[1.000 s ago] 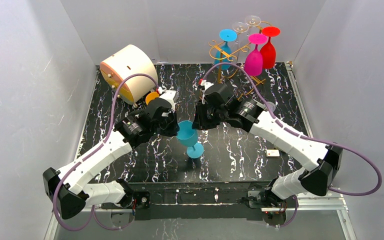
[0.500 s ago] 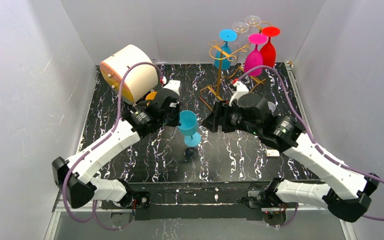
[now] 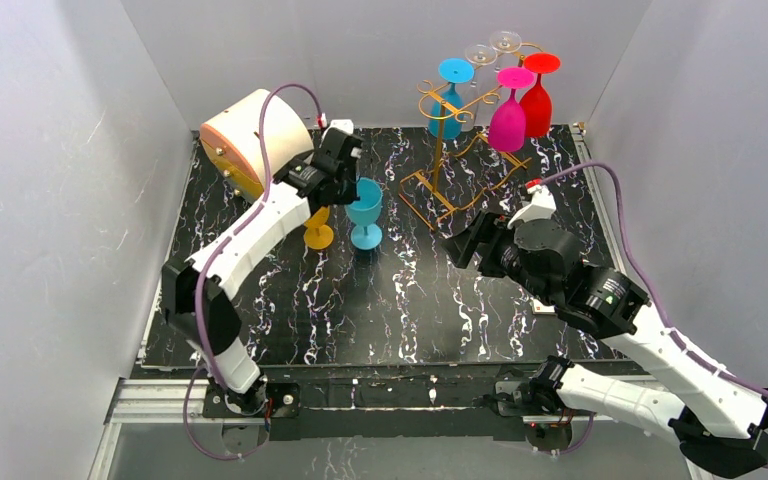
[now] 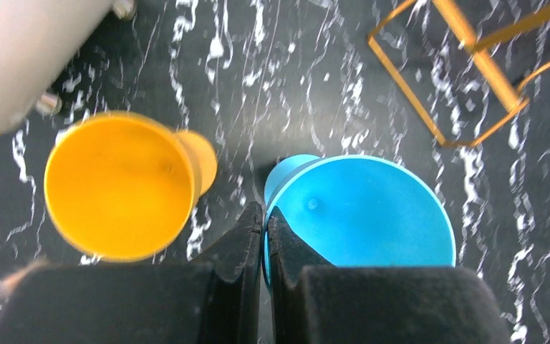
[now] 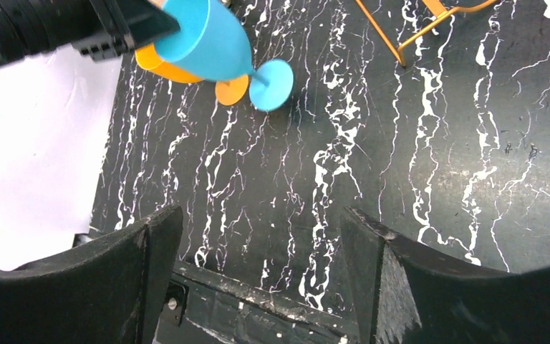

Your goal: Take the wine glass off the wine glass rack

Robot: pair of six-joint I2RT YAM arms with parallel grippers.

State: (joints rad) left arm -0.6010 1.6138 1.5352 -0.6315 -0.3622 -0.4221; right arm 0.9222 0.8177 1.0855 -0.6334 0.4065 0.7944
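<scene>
Blue wine glass point(image 4: 372, 208) stood upright, rim pinched from above by left gripper point(image 4: 265, 215) jaws. Right gripper point(image 5: 258, 218) jaws stood spread, empty, well apart

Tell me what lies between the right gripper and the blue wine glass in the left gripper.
Nothing but bare black tabletop separates the right gripper from the blue wine glass, clearest in the right wrist view.

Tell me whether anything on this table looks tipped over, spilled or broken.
Only the round cream container at the far left seems to lie on its side. Nothing looks spilled or broken: the blue wine glass stands upright beside the orange glass, its rim in the left pincer.
</scene>
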